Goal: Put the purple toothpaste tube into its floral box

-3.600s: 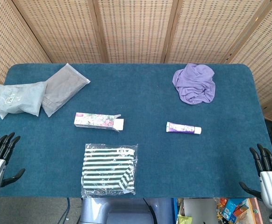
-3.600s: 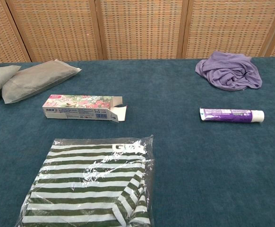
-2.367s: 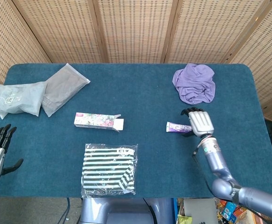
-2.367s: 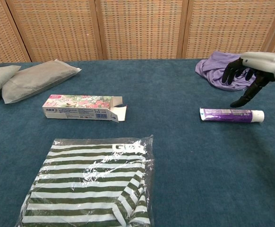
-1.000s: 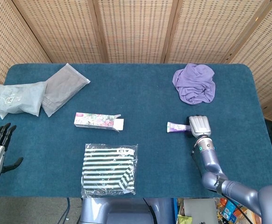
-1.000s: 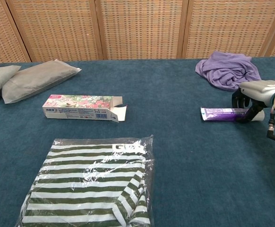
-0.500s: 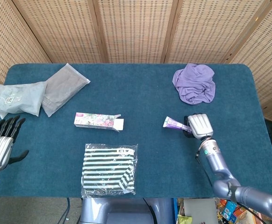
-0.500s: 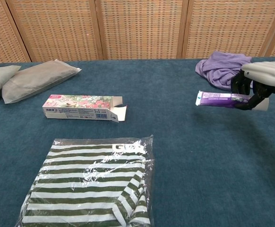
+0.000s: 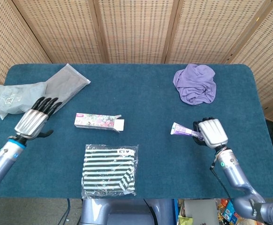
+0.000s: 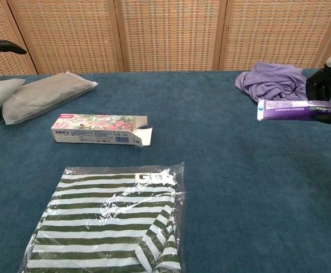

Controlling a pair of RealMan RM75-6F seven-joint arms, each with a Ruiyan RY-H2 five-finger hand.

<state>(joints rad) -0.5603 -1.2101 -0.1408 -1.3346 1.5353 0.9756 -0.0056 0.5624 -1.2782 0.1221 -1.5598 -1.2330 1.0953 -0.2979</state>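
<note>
My right hand (image 9: 211,132) (image 10: 329,91) holds the purple toothpaste tube (image 9: 182,131) (image 10: 290,109) by its cap end, lifted clear of the table, flat end pointing left. The floral box (image 9: 95,120) (image 10: 94,128) lies on the blue table left of centre, its open flap end (image 9: 119,124) (image 10: 143,136) facing right toward the tube. My left hand (image 9: 33,121) hovers with fingers spread, left of the box and apart from it; only its fingertips (image 10: 0,48) show at the chest view's left edge.
A bagged striped garment (image 9: 109,169) (image 10: 111,219) lies in front of the box. Two grey pouches (image 9: 38,95) (image 10: 40,95) sit at the back left, a crumpled purple cloth (image 9: 195,83) (image 10: 276,84) at the back right. A wicker screen stands behind the table (image 9: 141,98).
My right hand has raised the tube and drawn it right, toward me. My left hand has swung in from the near left table edge to hover left of the box.
</note>
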